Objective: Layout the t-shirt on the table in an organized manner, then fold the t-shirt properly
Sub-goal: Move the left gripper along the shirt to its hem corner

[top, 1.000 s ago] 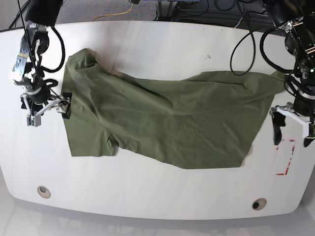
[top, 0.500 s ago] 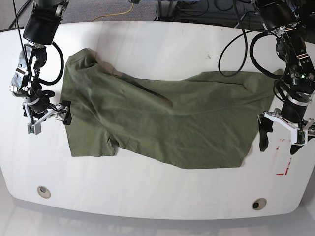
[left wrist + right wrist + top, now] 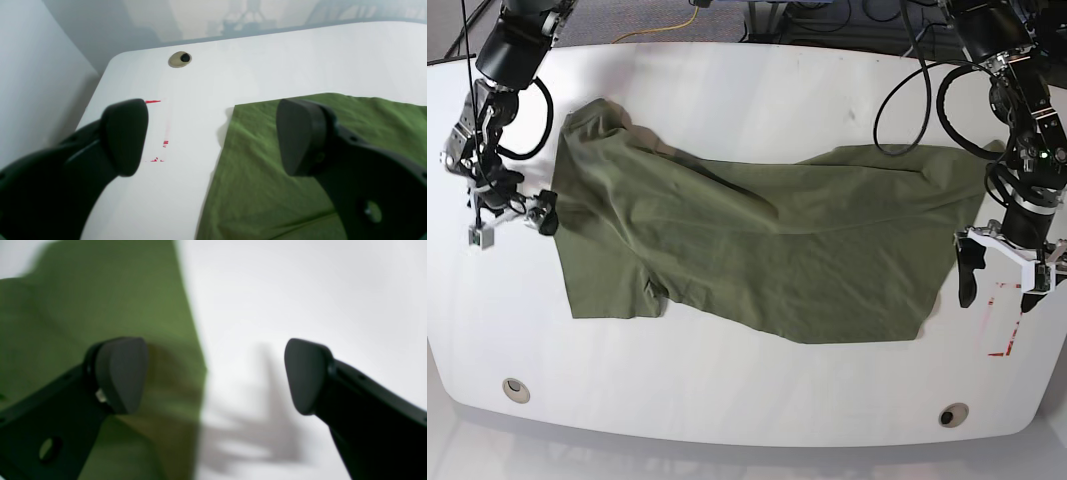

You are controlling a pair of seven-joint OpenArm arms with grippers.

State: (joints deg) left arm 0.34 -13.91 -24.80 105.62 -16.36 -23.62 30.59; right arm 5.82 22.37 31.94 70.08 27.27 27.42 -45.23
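The t-shirt [image 3: 757, 240] lies spread across the middle of the surface [image 3: 727, 400], mostly opened out but not yet tidy; diagonal creases run through it, the sleeve end bunches up, and one hem corner sits skewed; no fold is made, so I judge the layout half done and all the folding left. My left gripper [image 3: 1005, 276] hangs at the shirt's hem side, jaws wide and empty, one jaw over the cloth edge, the other over bare surface beside the red mark [image 3: 163, 143]; my right gripper [image 3: 512, 218] hangs at the shirt's sleeve-side edge, jaws wide too, holding nothing.
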